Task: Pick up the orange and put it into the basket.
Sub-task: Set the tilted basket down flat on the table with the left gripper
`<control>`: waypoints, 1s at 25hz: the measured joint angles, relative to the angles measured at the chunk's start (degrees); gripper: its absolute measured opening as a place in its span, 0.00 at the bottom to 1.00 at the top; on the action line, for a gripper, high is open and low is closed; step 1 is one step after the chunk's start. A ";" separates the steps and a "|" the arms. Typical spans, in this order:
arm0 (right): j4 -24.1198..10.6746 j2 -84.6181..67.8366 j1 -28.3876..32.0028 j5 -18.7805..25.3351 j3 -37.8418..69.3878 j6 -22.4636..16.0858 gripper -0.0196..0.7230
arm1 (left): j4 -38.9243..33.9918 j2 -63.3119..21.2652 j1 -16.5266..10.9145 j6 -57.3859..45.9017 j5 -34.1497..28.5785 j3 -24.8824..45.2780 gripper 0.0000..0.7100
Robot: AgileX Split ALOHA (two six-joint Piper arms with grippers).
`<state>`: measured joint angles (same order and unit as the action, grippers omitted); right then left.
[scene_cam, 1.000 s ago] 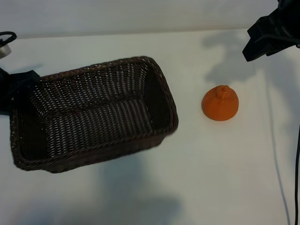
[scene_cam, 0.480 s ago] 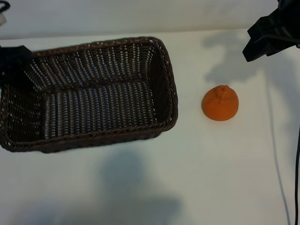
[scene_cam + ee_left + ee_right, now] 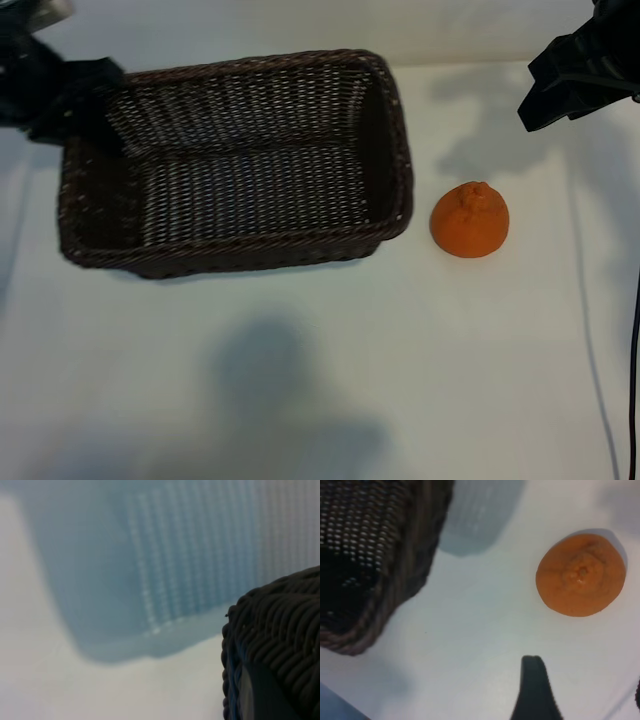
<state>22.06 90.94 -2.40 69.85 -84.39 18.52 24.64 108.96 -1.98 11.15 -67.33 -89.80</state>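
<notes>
We see one orange (image 3: 470, 220) on the white table (image 3: 320, 380), stem knob up, just beside the short right end of the one wicker basket (image 3: 240, 255). The basket's long axis runs left to right. The left gripper (image 3: 85, 100) is clamped on the basket's far-left rim corner. The right gripper (image 3: 570, 85) hangs above the orange with jaws spread, holding nothing.

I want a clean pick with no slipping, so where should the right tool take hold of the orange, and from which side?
Probably best from straight above: the orange sits alone on the white table, knobby stem end up, clear of the basket. Close the right tool across its widest part, below the stem knob, where the rounded sides give both fingers even contact.
</notes>
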 joint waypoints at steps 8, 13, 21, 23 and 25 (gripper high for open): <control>0.02 0.00 0.00 0.00 0.00 0.00 0.66 | 0.28 6.91 3.05 -1.00 0.00 -4.90 0.26; 0.02 0.00 0.00 0.00 0.00 0.00 0.66 | -2.62 9.34 3.79 -1.07 0.00 -4.90 0.26; 0.02 0.00 0.00 -0.06 0.00 0.00 0.66 | -2.57 12.02 5.30 -1.19 0.01 -4.90 0.26; 0.02 0.00 0.00 -0.06 0.00 0.00 0.66 | -2.57 12.57 5.54 -1.64 0.78 -4.90 0.26; 0.02 0.00 0.00 -0.11 0.00 0.00 0.66 | -2.63 12.65 5.83 -1.97 1.25 -4.90 0.26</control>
<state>22.08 90.94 -2.40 69.74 -84.39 18.52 22.01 121.61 3.85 9.18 -66.09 -94.70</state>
